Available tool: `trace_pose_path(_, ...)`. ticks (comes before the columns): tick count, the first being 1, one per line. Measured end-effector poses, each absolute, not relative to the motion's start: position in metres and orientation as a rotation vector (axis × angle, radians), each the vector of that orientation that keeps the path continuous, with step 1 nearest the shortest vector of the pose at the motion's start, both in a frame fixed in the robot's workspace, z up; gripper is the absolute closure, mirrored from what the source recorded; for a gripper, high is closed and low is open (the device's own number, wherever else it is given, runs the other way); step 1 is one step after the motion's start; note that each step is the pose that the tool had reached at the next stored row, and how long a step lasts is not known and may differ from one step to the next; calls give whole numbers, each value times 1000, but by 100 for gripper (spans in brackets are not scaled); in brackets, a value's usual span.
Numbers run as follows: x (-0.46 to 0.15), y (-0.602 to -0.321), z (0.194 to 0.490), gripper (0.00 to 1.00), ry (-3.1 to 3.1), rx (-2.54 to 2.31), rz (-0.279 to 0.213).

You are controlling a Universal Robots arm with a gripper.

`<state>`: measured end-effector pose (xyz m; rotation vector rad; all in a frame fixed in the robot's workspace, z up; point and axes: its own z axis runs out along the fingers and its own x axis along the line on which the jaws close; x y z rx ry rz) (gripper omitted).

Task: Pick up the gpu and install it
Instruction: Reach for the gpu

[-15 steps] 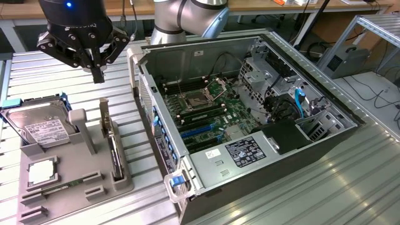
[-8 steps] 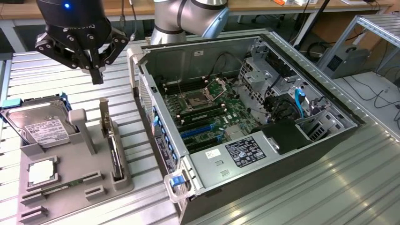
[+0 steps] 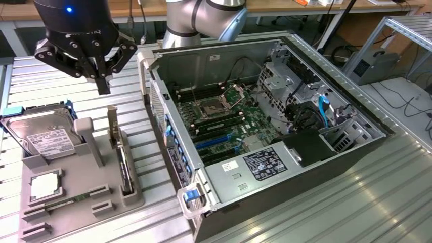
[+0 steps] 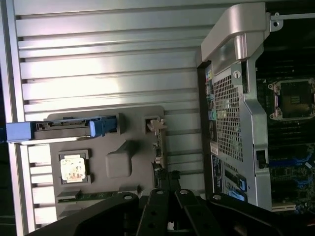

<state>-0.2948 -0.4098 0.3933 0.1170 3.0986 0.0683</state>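
1. Currently we see the gripper (image 3: 102, 87) hanging in the air above the grey parts holder (image 3: 78, 174), at the exterior view's left, with its fingertips pointing straight down.
2. Its jaws are clenched together, finger against finger, and we find nothing between them.
3. The gpu (image 3: 123, 162) stands on its long edge in a slot of the parts holder, on the side nearest the computer case (image 3: 284, 167). Its silver end bracket (image 3: 112, 121) rises at the end closest to the gripper. The card sits outside the case, not lifted.
4. We judge the fingertips to be above that bracket end and apart from it. No part of the gripper touches the card.
5. In the wrist view the gripper (image 4: 167, 178) looks down on the gpu (image 4: 158, 147) edge-on, a thin dark strip along one side of the parts holder (image 4: 118, 164).
6. Sharing the holder with the gpu, we see a hard drive (image 3: 40, 134) with a white label propped in its own cradle, a processor chip (image 3: 44, 185) lying flat in a square recess, and a memory stick (image 3: 68, 203) in a narrow groove.
7. The computer case lies on its side with the panel off, on a ribbed metal table (image 3: 351, 202). Its motherboard (image 3: 223, 119) is exposed, with blue expansion slots (image 3: 219, 139) in view.
8. The case and the holder sit just beside each other on the table.
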Motion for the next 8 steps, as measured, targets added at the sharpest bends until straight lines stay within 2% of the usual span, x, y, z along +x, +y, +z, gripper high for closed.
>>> trace_pose_path(8,-296,-426,393,89,3099,117,68)
